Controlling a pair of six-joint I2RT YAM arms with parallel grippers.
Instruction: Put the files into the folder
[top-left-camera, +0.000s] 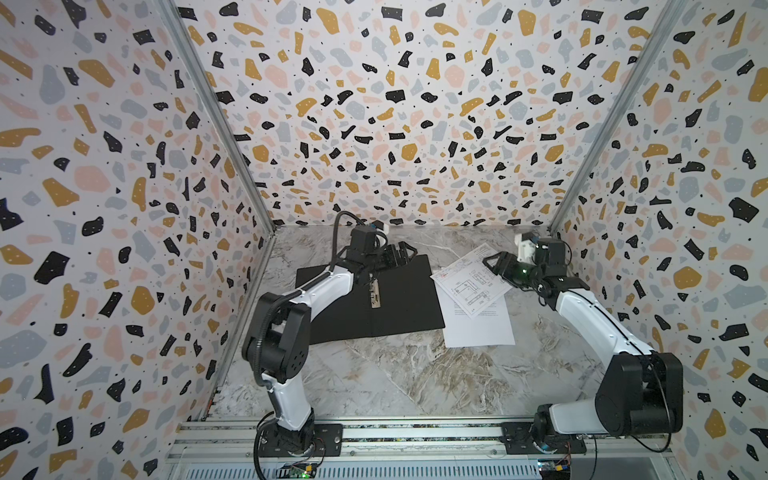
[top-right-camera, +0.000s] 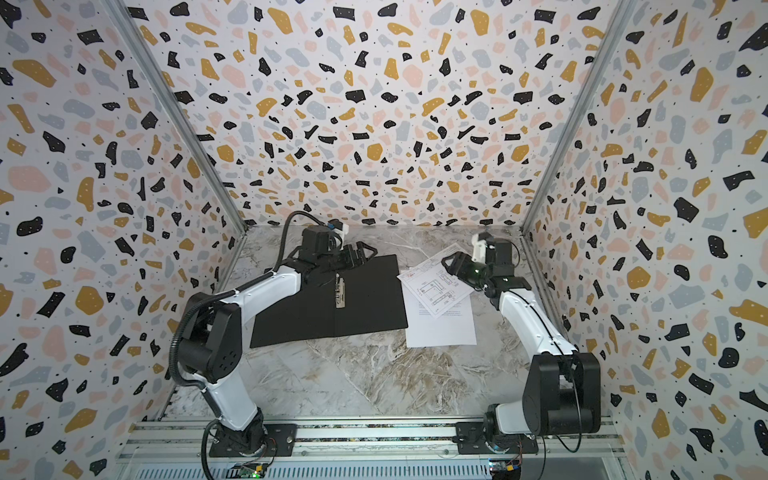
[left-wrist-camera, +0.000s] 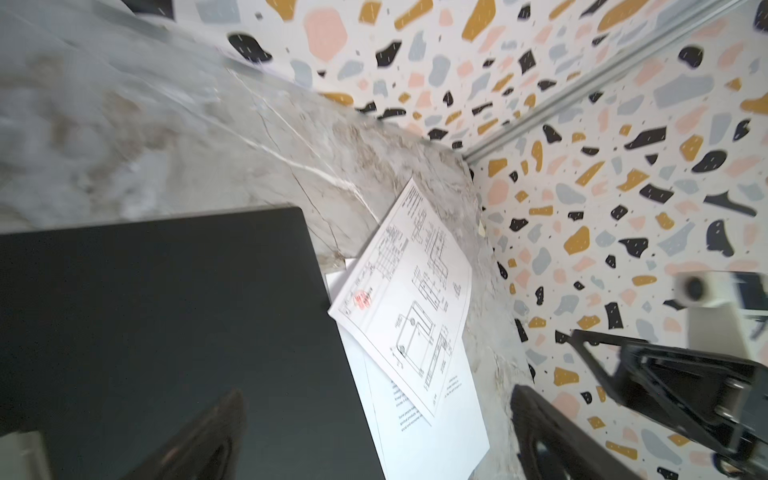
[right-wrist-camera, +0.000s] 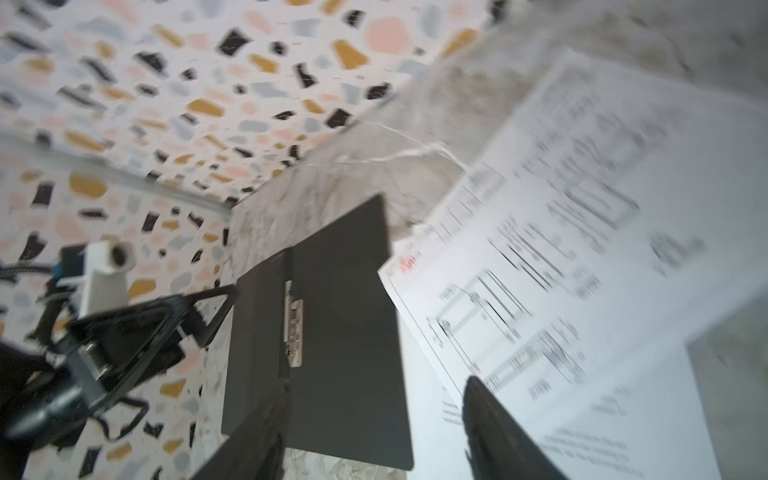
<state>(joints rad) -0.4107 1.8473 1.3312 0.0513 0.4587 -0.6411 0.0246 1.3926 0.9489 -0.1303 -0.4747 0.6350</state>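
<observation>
The folder (top-left-camera: 407, 303) lies open on the marble table, black inside up, in both top views (top-right-camera: 374, 307), with a metal clip (top-left-camera: 374, 293) at its spine. Right of it lie the files. The diagram sheet (top-left-camera: 467, 280) with red marks rests askew on the text sheet (top-left-camera: 482, 330). Their left edges touch or slightly overlap the folder's right edge. My left gripper (top-left-camera: 401, 252) hovers open over the folder's far edge, empty (left-wrist-camera: 378, 399). My right gripper (top-left-camera: 496, 268) stands open, holding nothing, over the diagram sheet's right part (right-wrist-camera: 370, 399).
Terrazzo-patterned walls (top-left-camera: 395, 124) close in the table on three sides, with metal corner posts (top-left-camera: 216, 116). The arm bases sit on a rail (top-left-camera: 415, 432) at the front. Bare marble (top-left-camera: 395, 374) lies between the rail and the folder.
</observation>
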